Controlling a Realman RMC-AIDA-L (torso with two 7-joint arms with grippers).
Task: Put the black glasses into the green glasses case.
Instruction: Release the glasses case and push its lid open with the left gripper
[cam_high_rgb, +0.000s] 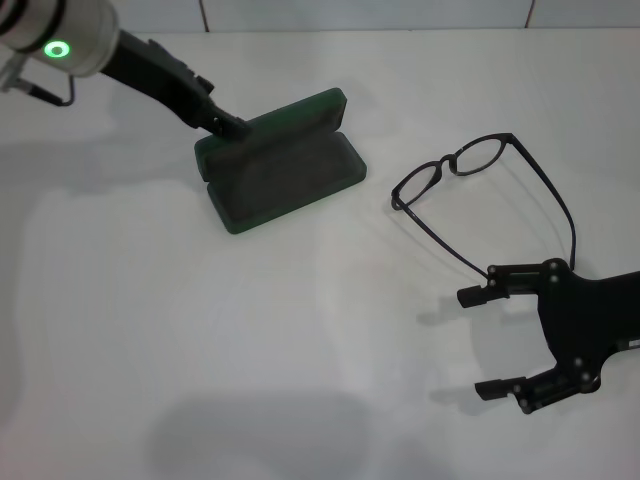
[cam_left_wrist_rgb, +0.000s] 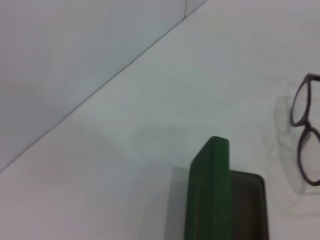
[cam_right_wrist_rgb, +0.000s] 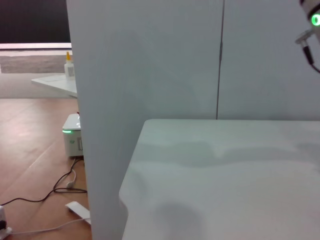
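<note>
The green glasses case (cam_high_rgb: 285, 170) lies open left of the table's middle, with its lid standing up at the back. My left gripper (cam_high_rgb: 228, 124) rests at the case's left end, against the lid's corner. The left wrist view shows the upright lid of the case (cam_left_wrist_rgb: 212, 190) end-on. The black glasses (cam_high_rgb: 460, 165) sit unfolded to the right of the case, lenses toward the back and temple arms stretching toward the front right; their front also shows as glasses (cam_left_wrist_rgb: 304, 135) in the left wrist view. My right gripper (cam_high_rgb: 478, 343) stands open just in front of the temple tips, holding nothing.
The white table (cam_high_rgb: 250, 350) carries only the case and glasses. A white wall (cam_left_wrist_rgb: 75, 60) borders its far side. In the right wrist view a wall panel stands between the table edge (cam_right_wrist_rgb: 131, 170) and a brown floor with cables (cam_right_wrist_rgb: 45, 195) and a small white box (cam_right_wrist_rgb: 72, 137).
</note>
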